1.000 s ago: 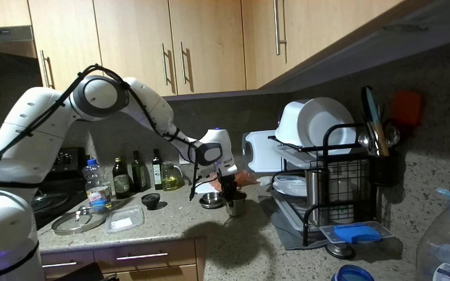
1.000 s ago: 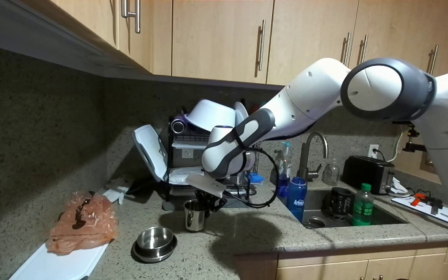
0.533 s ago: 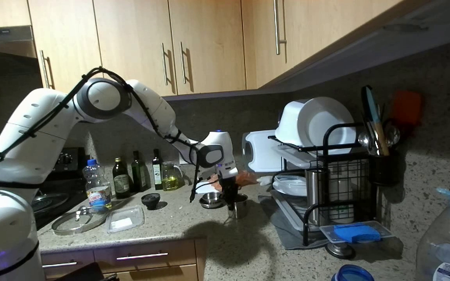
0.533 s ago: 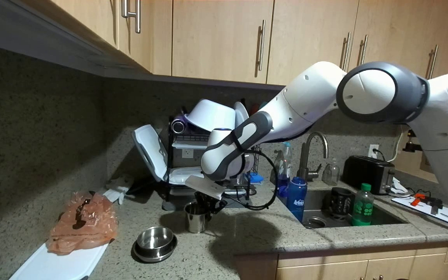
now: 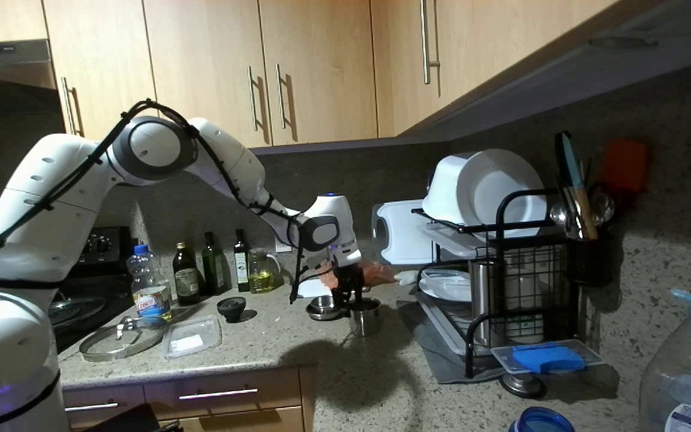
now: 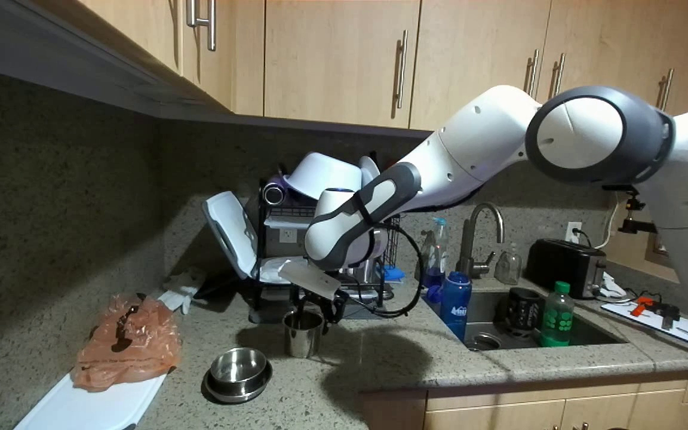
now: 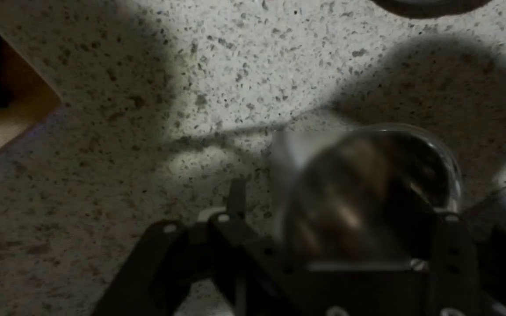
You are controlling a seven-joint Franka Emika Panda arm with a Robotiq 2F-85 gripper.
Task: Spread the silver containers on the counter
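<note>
The gripper (image 5: 348, 300) has its jaws wide, one finger inside the upright steel cup (image 6: 302, 342), the other outside. The cup stands on the counter (image 5: 273, 342) near its inner front corner; two stacked steel bowls (image 6: 237, 380) sit nearer the back edge.

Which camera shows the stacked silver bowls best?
An exterior view: nothing covers the stacked silver bowls. In an exterior view where the gripper partly hides them, they look smaller; the wrist view probably catches only an edge.

Glossy metal cup (image 6: 303, 340), smooth stone counter (image 6: 308, 397).
</note>
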